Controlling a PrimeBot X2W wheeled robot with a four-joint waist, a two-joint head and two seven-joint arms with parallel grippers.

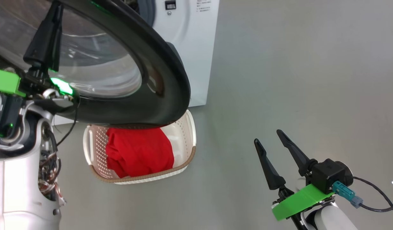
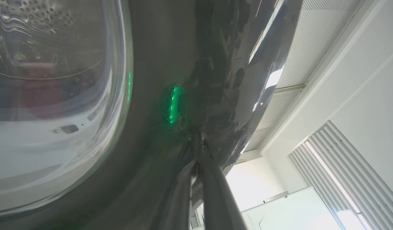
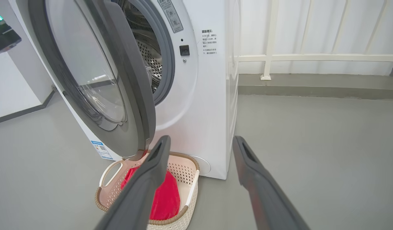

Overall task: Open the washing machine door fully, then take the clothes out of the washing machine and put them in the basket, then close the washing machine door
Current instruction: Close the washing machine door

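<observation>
Looking down from the head camera, I have the washer at twelve o'clock, a white box square to the grey floor. Its door hangs ajar at ten to eleven o'clock, swung out far enough that the black rim overhangs the basket. In the right wrist view the part of the drum that I can see past the door holds no red; the rest is hidden, so I can't call it empty for certain.

The basket sits on the floor at seven o'clock, right at the washer's foot under the door. I judge it was parked there so a load lifted out has only a short drop. The clothes lie inside it in a red heap against its left half, with bare white bottom showing at the right.

That leaves closing the door, as I read it. My left gripper is at ten o'clock, fingers clenched together with nothing between them, tips against the glossy outer rim just beside the glass. Shut fingers make one stiff pusher, which suits nudging a door home better than gripping it.

My right gripper waits at four o'clock, well apart from everything, fingers spread wide and holding nothing. I judge it is parked out of the door's swing.
</observation>
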